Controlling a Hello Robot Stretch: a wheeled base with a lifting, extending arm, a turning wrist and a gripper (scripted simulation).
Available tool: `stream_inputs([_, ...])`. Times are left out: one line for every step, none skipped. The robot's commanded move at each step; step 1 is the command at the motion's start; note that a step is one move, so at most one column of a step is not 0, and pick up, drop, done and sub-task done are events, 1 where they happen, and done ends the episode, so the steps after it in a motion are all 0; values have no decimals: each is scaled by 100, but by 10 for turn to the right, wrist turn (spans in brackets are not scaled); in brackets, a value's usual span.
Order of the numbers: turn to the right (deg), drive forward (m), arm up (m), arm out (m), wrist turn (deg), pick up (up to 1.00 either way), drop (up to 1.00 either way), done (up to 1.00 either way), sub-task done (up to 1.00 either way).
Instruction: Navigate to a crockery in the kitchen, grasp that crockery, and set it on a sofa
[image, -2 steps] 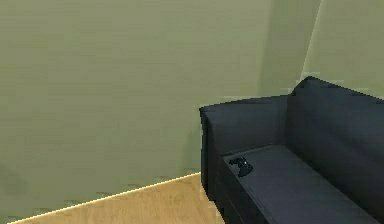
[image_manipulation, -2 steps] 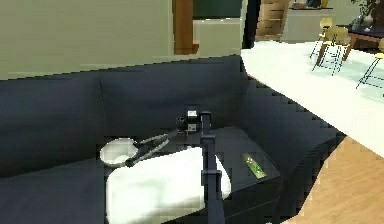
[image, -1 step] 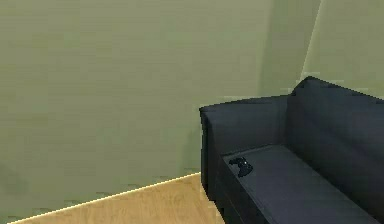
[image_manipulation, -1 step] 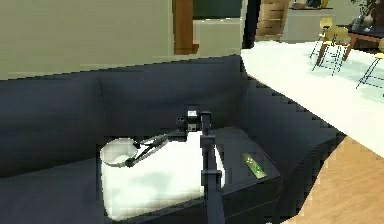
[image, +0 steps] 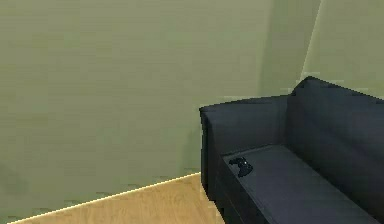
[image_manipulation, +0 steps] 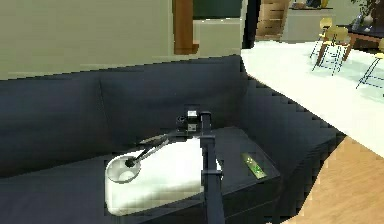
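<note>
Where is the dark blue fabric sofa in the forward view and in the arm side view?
Forward view: the dark blue fabric sofa sits in the lower right corner.
Arm side view: it spans the left and middle, below the wall.
Shared landmark: the pale green wall behind its backrest.

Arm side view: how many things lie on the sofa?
3: a white cushion, a bowl at its left end, a green flat thing right of it. More may be hidden.
</note>
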Motion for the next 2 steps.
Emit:
stream_inputs([0, 0, 10, 0, 0, 0, 0, 0, 0])
stream_inputs([0, 0, 0, -8, 0, 0, 0, 0, 0])
